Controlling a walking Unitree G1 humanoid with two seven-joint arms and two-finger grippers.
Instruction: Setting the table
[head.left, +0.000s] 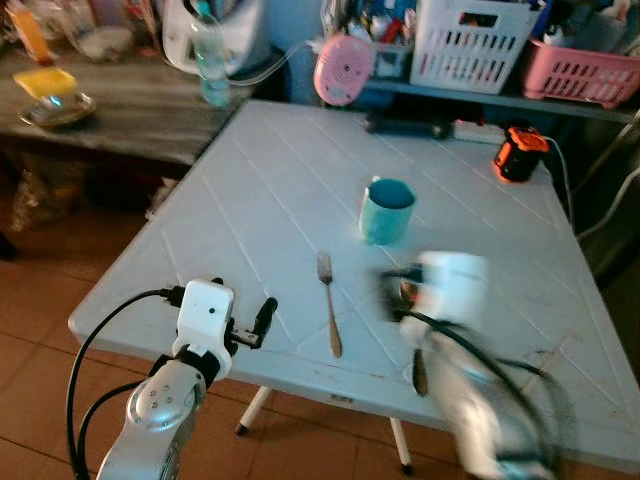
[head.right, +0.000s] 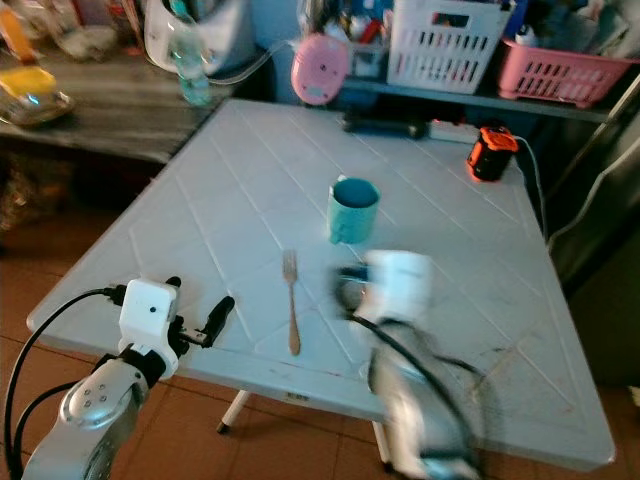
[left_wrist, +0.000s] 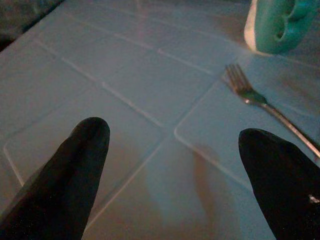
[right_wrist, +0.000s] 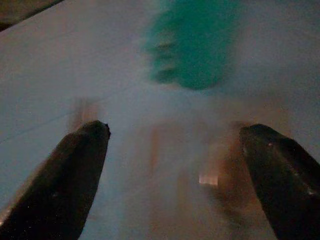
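A pale desk (head.left: 250, 200) with a grid of shallow lines is standing on a reddish tile floor (head.left: 40, 330). On it a teal mug (head.left: 386, 210) is sitting near the middle, and a fork (head.left: 328, 303) is lying just in front of it, tines toward the mug. An orange and black device (head.left: 519, 153) is resting at the far right corner. Behind the desk a shelf is carrying a white basket (head.left: 470, 45) and a pink basket (head.left: 580, 72); a pink round object (head.left: 343, 68) is sitting at the far edge. A dark wooden side bench (head.left: 110, 105) is holding a bottle (head.left: 208, 60).

The left pincer (left_wrist: 172, 165) is hovering over the near left edge, fingers spread, with fork and mug ahead of it. The right pincer (right_wrist: 175, 170) is blurred in the head views; its wrist view is showing the fingers spread above the desk, the mug smeared ahead.
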